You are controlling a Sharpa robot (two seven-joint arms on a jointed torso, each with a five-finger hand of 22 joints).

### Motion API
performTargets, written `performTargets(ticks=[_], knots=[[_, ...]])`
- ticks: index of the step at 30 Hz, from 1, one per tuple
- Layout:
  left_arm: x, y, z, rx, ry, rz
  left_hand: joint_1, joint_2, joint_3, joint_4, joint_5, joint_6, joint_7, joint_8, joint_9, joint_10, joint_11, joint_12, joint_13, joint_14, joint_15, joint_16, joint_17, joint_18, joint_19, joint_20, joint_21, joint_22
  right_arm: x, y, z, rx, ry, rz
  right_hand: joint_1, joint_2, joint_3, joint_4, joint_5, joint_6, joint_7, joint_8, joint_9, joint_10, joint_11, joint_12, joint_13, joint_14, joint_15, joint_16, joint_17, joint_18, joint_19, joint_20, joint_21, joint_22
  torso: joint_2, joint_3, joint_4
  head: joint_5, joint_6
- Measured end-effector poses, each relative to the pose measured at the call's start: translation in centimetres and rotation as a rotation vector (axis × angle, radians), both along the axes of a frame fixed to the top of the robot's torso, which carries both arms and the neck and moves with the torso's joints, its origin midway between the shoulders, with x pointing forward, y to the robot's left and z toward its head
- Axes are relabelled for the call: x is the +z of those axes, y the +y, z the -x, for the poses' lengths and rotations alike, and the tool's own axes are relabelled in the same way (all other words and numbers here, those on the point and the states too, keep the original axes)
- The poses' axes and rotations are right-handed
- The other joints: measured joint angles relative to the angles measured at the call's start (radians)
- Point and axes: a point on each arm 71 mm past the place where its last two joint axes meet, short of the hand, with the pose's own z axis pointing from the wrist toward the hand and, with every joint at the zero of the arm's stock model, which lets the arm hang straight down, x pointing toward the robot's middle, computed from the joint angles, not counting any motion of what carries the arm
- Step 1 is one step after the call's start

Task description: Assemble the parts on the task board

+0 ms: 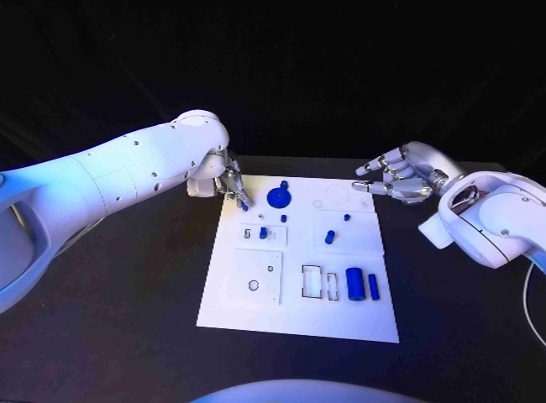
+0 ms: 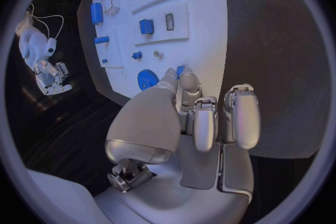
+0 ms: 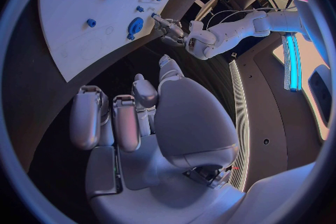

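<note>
Left hand [image 1: 231,183] is pinching a small blue part [image 2: 181,70] over the white task board [image 1: 225,294]; right hand [image 1: 401,175] empty, fingers loosely apart. Thin grip, it could slip sideways.

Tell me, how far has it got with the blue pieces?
Some way. A blue gear and several small pieces already sit on the white board. The left hand pinches a small blue piece at the board's far corner. The right hand waits off the board.

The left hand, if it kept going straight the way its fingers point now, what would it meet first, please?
Probably the task board: the left hand, pinching a small blue part, points at the board's far corner. Depth is unclear, so it might pass above.
</note>
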Motion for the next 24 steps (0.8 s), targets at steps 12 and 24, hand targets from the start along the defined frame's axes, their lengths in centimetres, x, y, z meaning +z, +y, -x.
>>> performTargets(ticks=[12, 24], knots=[[-0.3, 0.0, 0.2, -0.002, 0.01, 0.008, -0.091, -0.148, 0.318, 0.043, 0.011, -0.02, 0.016, 0.039, 0.007, 0.003, 0.012, -0.023, -0.033, 0.004, 0.004, 0.0, 0.0, 0.0, 0.0, 0.0, 0.0, 0.0, 0.0, 0.0, 0.0, 0.001, 0.001, 0.0, 0.0, 0.0, 0.0, 0.0, 0.0, 0.0, 0.0, 0.0, 0.0, 0.0, 0.0, 0.0, 0.001, 0.0, 0.0, 0.0, 0.0, 0.0, 0.0, 0.0, 0.0, 0.0, -0.001, -0.0001, 0.0012, 0.0, -0.004], [-0.3, 1.0, 1.9, 0.014, 0.024, 0.089, -0.197, -0.203, 0.447, 0.007, 0.144, -0.006, 0.007, 0.077, 0.021, 0.049, 0.002, 0.024, 0.01, 0.004, 0.004, 0.0, 0.001, 0.0, 0.0, 0.0, 0.007, 0.0, 0.0, -0.1, 0.1, 0.002, 0.002, 0.002, 0.0, 0.0, 0.0, 0.0, 0.012, 0.0, 0.0, 0.0, 0.0, 0.0, 0.0, 0.0, 0.001, 0.0, 0.0, 0.0, 0.0, 0.0, 0.0, 0.0, 0.0, 0.0, -0.003, 0.0003, 0.0035, 0.005, -0.003]])
